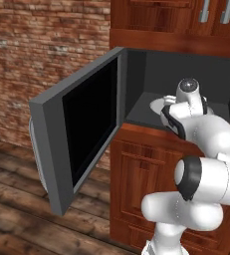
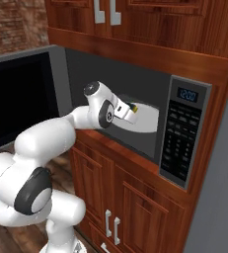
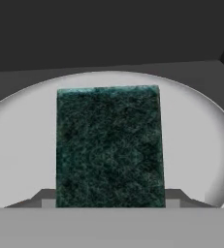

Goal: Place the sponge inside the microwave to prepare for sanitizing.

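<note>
Sponge (image 3: 108, 145) in gripper (image 3: 108, 201), over microwave (image 2: 184, 128) turntable (image 3: 191, 140)

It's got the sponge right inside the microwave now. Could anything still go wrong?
Possibly. The sponge sits between the fingers above the turntable; released from there, it might land on edge or bounce off centre. The arm reaches deep into the microwave, so pulling back carelessly could bump the frame or the open door.

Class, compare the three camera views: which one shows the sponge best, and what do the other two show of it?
The hand view: the sponge appears large as a dark green scouring face above the pale turntable. In the right base view only a small yellow and dark edge peeks past the hand inside the microwave. In the left base view the arm hides it.
</note>
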{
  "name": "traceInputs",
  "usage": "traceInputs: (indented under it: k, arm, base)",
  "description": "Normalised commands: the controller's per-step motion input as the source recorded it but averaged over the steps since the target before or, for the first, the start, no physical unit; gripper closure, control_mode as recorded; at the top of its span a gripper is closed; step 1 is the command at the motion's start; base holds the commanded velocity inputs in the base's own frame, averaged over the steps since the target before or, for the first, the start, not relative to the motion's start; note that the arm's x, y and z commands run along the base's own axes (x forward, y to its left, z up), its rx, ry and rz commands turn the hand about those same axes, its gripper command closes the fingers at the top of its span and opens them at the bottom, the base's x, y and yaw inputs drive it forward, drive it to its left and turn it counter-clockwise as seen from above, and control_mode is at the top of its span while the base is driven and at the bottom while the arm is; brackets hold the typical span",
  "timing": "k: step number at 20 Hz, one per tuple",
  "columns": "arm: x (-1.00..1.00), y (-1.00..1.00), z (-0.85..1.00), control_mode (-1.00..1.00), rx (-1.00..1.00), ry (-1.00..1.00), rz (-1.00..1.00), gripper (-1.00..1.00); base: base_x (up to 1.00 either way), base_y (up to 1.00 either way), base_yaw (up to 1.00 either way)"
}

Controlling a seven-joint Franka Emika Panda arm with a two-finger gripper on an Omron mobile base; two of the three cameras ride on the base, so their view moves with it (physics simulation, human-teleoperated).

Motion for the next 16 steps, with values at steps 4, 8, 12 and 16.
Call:
traceInputs:
  k: [4, 8, 12, 16]
  arm:
    - [0.31, -0.06, 0.00, -1.00, 0.00, 0.00, 0.00, 1.00]
    - [0.32, -0.03, -0.01, -1.00, 0.00, 0.00, 0.00, 1.00]
    - [0.13, -0.09, -0.10, -1.00, 0.00, 0.02, 0.00, 1.00]
    - [0.07, -0.28, -0.03, -1.00, 0.00, 0.00, 0.00, 1.00]
  base:
    - [0.00, 0.00, 0.00]
    - [0.00, 0.00, 0.00]
    - [0.00, 0.00, 0.00]
    - [0.00, 0.00, 0.00]
